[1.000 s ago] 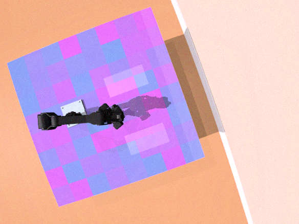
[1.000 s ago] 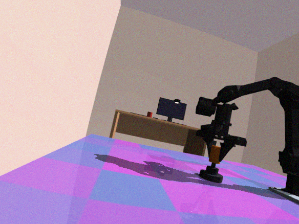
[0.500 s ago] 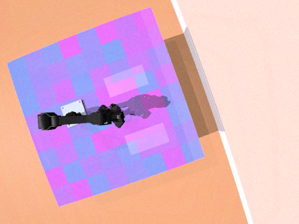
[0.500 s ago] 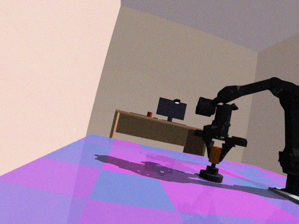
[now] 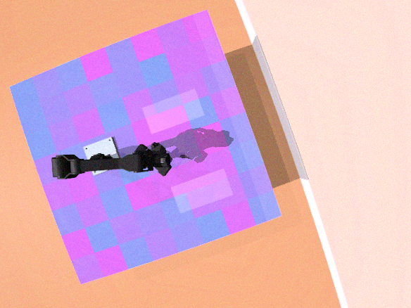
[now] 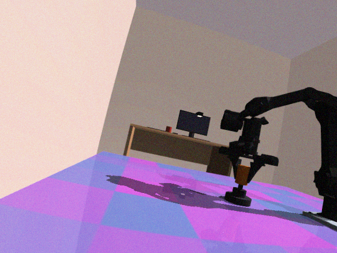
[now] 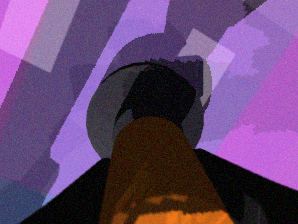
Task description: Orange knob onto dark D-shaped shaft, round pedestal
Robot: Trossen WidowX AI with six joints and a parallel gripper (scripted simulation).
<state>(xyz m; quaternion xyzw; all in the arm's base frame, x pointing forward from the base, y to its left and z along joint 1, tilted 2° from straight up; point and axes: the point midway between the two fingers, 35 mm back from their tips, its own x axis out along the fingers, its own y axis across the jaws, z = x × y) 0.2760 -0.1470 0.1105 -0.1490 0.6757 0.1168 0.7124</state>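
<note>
The orange knob [image 6: 242,175] [image 7: 152,170] is upright between the fingers of my gripper [image 6: 243,173] [image 7: 152,161], which is shut on it. The knob stands over the round pedestal [image 6: 238,198] [image 7: 100,120], its lower end at the top of the dark shaft [image 6: 240,187]. A short dark length of shaft shows between the knob and the pedestal's stepped top, so the knob is not down on the pedestal. The shaft's flat side and the knob's hole are hidden. In the top view the arm covers the knob and pedestal.
The arm's pale base plate [image 5: 102,148] lies on the patchwork table top [image 5: 148,225]. The arm's shadow falls across the table. A desk [image 6: 170,147] with a monitor [image 6: 193,122] and a red cup [image 6: 168,129] stands in the background, beyond the table.
</note>
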